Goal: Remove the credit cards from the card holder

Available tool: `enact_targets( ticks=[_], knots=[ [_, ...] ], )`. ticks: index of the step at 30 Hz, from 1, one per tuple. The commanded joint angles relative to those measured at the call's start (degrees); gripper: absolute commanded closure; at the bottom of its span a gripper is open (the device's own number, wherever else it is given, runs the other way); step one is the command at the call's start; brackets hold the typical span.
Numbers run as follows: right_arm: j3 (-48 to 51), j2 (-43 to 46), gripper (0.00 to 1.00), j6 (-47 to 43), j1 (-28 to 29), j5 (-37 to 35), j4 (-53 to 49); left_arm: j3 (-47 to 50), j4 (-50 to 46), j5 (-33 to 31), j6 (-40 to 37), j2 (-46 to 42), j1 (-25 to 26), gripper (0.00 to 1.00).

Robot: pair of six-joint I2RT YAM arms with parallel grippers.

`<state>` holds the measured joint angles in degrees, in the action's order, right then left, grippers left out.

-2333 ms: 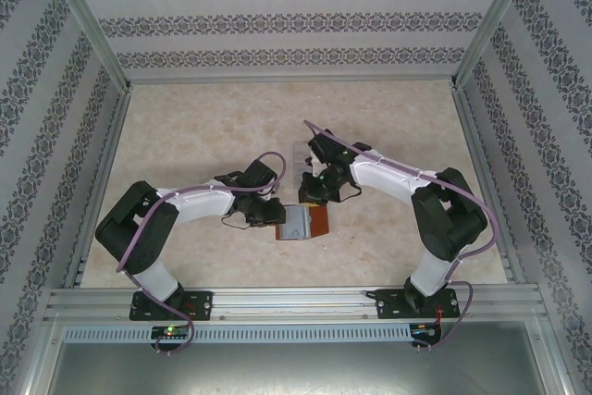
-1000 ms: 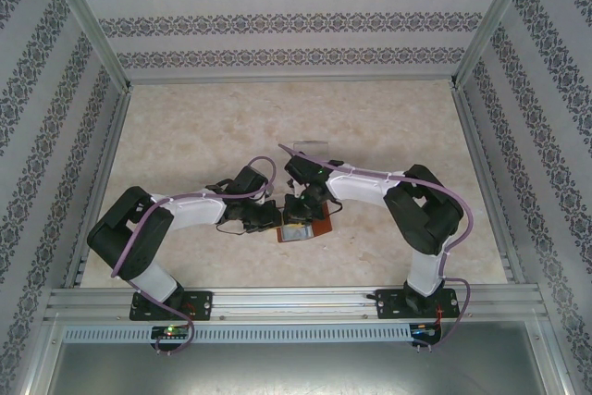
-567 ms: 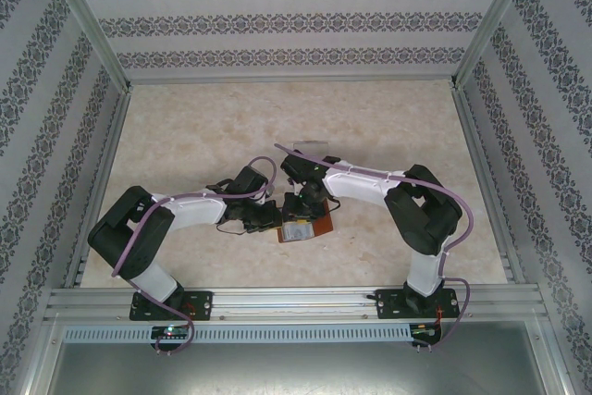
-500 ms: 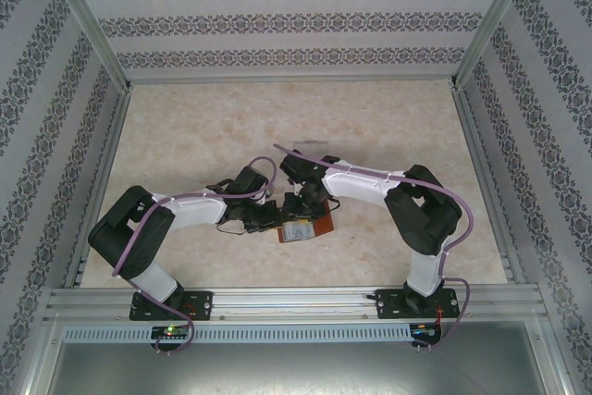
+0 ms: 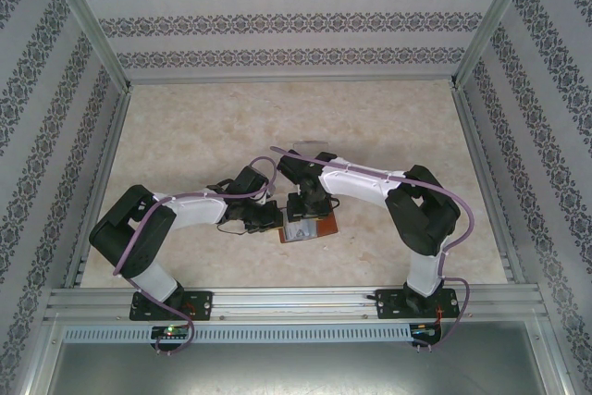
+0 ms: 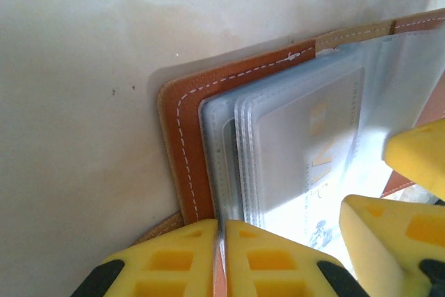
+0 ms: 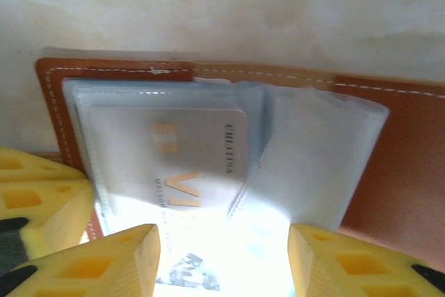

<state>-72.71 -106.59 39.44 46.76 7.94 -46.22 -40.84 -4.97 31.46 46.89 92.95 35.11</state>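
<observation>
Beige marbled table inside a booth of patterned walls, and both arms are leaning in toward the middle. The brown leather card holder lies open and flat on the table, a little nearer the arm bases than the centre, right where the two grippers meet.

Left gripper comes at it from the left. On the left wrist camera its yellow fingers are pressed together, with a thin strip of the brown leather edge pinched between them. So that one is clamped on the holder's cover.

Right gripper reaches in from the far side. On the right wrist camera its yellow fingers stand well apart, one on each side of the clear plastic sleeves, with nothing gripped between them.

One pale card with gold lettering sits inside the top sleeve, on the left half of the holder. More sleeves are stacked beneath it, fanned at the stitched edge. Whether other cards sit in those, I can't tell.
</observation>
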Motion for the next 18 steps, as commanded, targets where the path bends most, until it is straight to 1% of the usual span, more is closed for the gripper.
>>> enact_targets(
  ticks=[1, 8, 18],
  knots=[
    [-1.5, -0.6, 0.46, -1.3, 0.8, -5.2, -4.8, -0.3, -1.8, -0.1, 0.1, 1.8, -0.2, 0.87],
    [-1.8, -0.3, 0.43, -1.7, 0.8, -9.0, -7.8, -0.5, -2.1, -0.1, -0.2, 1.7, -0.2, 0.87],
    [0.1, 0.9, 0.45, -1.8, 0.7, -11.0, -8.5, -0.5, -2.5, -0.1, -0.1, 1.5, -0.2, 0.87]
  ],
)
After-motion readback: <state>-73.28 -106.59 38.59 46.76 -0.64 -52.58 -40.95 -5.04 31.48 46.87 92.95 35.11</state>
